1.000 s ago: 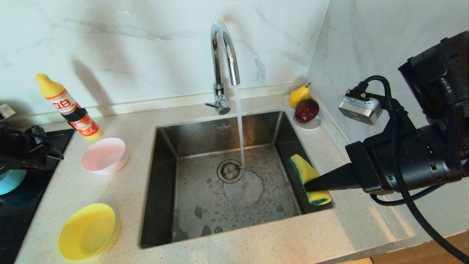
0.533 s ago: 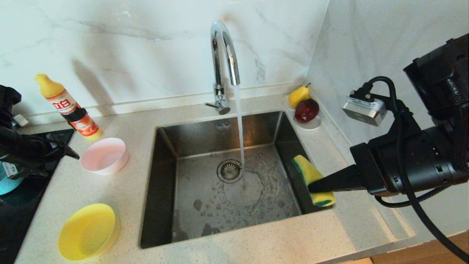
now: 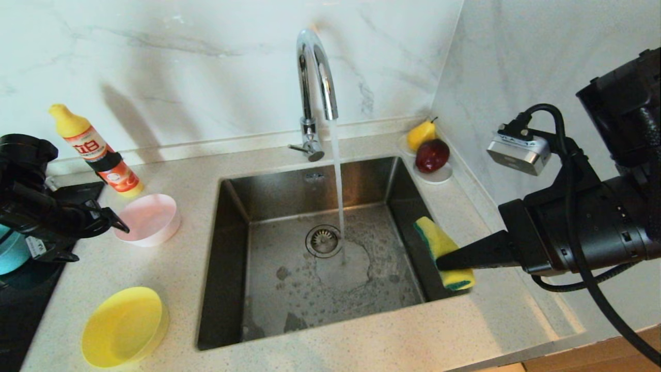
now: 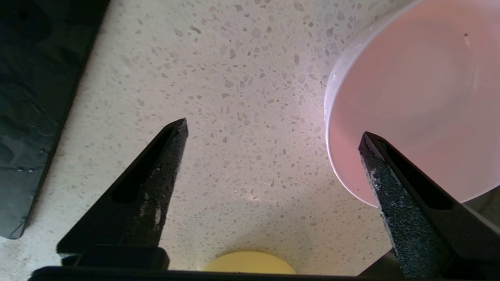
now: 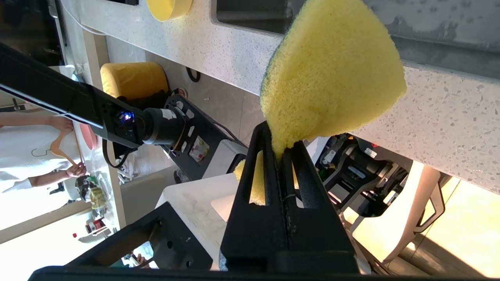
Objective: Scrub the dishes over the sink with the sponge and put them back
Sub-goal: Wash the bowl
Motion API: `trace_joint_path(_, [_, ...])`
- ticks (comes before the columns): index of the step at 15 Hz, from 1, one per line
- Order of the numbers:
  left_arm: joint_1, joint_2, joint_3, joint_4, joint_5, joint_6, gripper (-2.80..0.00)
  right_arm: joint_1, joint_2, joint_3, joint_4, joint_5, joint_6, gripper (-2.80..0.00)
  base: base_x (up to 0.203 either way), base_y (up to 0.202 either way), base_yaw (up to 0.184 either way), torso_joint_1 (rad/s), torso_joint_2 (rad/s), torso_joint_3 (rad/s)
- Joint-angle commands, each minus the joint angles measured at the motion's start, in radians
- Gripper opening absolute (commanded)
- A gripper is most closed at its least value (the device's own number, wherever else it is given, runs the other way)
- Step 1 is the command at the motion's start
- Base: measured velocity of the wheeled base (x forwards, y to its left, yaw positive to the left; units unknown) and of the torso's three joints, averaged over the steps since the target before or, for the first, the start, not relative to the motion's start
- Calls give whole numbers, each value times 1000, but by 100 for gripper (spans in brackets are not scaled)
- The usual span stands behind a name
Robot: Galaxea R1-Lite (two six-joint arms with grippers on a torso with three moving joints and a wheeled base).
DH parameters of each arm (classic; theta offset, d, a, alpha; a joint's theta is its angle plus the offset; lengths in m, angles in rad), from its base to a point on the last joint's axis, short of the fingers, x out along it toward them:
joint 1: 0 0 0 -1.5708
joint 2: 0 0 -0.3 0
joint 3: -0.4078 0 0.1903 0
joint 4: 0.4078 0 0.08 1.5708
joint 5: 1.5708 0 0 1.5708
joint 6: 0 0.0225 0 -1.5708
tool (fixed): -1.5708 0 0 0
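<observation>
The pale pink bowl (image 3: 147,219) (image 4: 422,89) stands on the counter left of the sink (image 3: 232,217). My left gripper (image 3: 119,225) (image 4: 273,128) is open just left of it, one finger over the bowl's near rim and bare counter between the jaws. Nearer the front edge sits the yellow bowl (image 3: 124,325) (image 4: 250,265). Only part of the light blue bowl (image 3: 11,253) shows behind my left arm at the far left. My right gripper (image 3: 439,263) (image 5: 279,134) is shut on the yellow-and-green sponge (image 3: 444,250) (image 5: 332,74) at the sink's right rim.
Water runs from the chrome tap (image 3: 315,77) onto the sink floor just right of the drain (image 3: 324,240). A detergent bottle (image 3: 95,150) stands behind the pink bowl. A saucer (image 3: 439,178) with a pear and red fruit sits in the back right corner. A black cooktop (image 3: 31,299) lies at the left.
My left gripper has moved down beside the pink bowl, and its jaws have spread wider. The right gripper and sponge have barely shifted.
</observation>
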Motion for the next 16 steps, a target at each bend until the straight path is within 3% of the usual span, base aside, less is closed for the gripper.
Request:
trace_joint_path(1, [-10,8,2,4,-1,-3,0,-1,-7,10,0,2,2,-280,0,0,0,0,0,0])
trace_joint_path(5, [-28,34,20,-2,0,-41,0,-4,-21,26,0,4,2,-280,0,0,0,0,0,0])
trace_joint_path(16, [-31,80,10,-10,14,-43,0,-12,-40,28,1,5,2,-280,0,0,0,0,0,0])
